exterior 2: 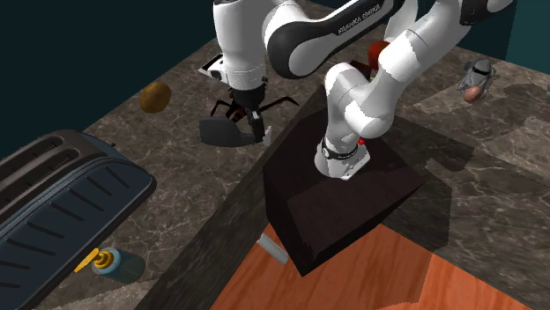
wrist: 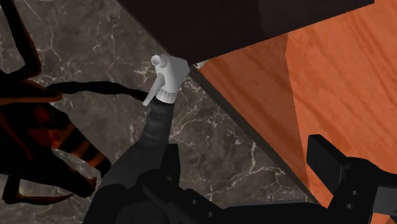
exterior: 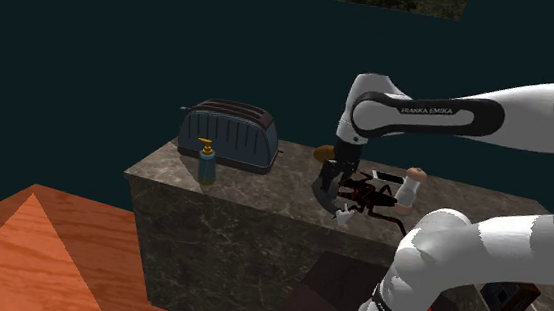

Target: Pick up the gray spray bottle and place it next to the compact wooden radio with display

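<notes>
Dark marble counter (exterior: pixel 222 191), toaster (exterior: pixel 228 134) at rear. Gray spray bottle (wrist: pixel 151 133): apparently lying on counter beside spider-like figure (wrist: pixel 35 137), near stand-side edge. Gripper (wrist: pixel 248 156): fingers spread wide, clasping nothing, bottle alongside one finger. Pick-up and placement by radio outstanding.

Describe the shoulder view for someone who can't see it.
A white arm reaches down to a marble counter, its black gripper at a gray spray bottle beside a spider figure. A toaster and a pump bottle stand toward the view's left.
</notes>
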You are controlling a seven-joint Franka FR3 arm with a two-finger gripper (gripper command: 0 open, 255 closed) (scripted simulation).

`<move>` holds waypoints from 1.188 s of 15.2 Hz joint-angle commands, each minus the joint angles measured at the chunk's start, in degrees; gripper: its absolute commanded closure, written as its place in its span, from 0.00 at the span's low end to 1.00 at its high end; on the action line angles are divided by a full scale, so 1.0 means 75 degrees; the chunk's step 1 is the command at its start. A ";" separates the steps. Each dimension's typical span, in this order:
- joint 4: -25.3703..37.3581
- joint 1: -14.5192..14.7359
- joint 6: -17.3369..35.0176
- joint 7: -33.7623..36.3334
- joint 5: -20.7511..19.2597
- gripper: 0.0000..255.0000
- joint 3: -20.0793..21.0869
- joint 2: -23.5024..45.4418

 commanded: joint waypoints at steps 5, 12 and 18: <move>-0.1095 -0.0996 0.2078 0.0582 -0.0302 0.00 -0.0524 0.0357; -0.1676 -0.1332 0.3626 0.0768 -0.0389 0.00 -0.0810 0.1090; -0.1833 -0.1262 0.4214 0.0739 -0.0364 0.00 -0.0873 0.1521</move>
